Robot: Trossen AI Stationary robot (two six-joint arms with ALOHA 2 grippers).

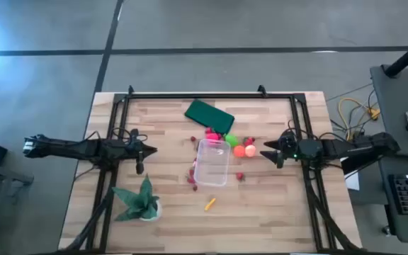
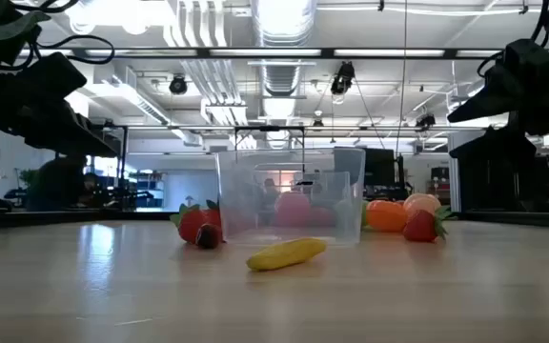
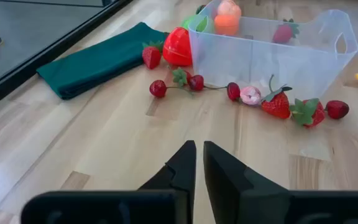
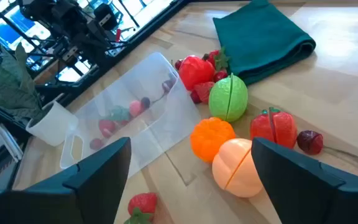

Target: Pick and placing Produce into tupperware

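The clear tupperware [image 1: 212, 163] stands on the table's middle, also in the low view [image 2: 289, 200]. Produce lies around it. On its right-far side are a lime-green piece [image 4: 229, 98], an orange ball [image 4: 211, 138], a peach ball [image 4: 238, 167] and a red piece [image 4: 273, 127]. On its left are strawberries [image 3: 278, 104] and cherries [image 3: 158, 88]. A yellow banana [image 1: 210, 204] lies at its near side. My left gripper [image 1: 144, 150] hovers left of the box, fingers together [image 3: 199, 162]. My right gripper [image 1: 268, 152] hovers right of the produce, open [image 4: 191, 180].
A folded dark green cloth [image 1: 209, 115] lies on the far side of the box. A spiky green potted plant [image 1: 140, 202] stands near the table's near-left corner. A black frame [image 1: 190, 95] runs along the table's far edge and sides.
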